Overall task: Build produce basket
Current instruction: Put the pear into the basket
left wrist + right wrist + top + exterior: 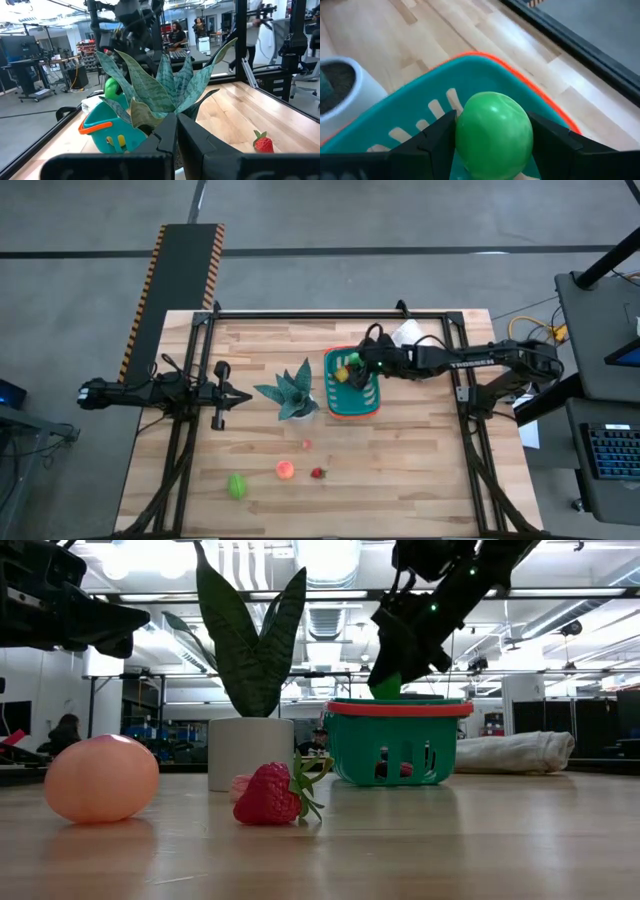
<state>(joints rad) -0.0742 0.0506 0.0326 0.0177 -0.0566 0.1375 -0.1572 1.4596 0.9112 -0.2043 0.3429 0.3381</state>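
The right gripper (492, 135), clamped on a round green toy fruit (493, 134) above the teal basket (354, 392) near the table's middle, could release off-centre, letting it strike the rim and roll away.

Glossy plastic basket (485, 67), wooden table (400, 470)

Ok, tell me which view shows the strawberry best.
The low view: the strawberry lies close and sharp, leaves visible, beside the peach-coloured fruit. The high view shows a red speck; the left wrist view shows it small; the right wrist view misses it.
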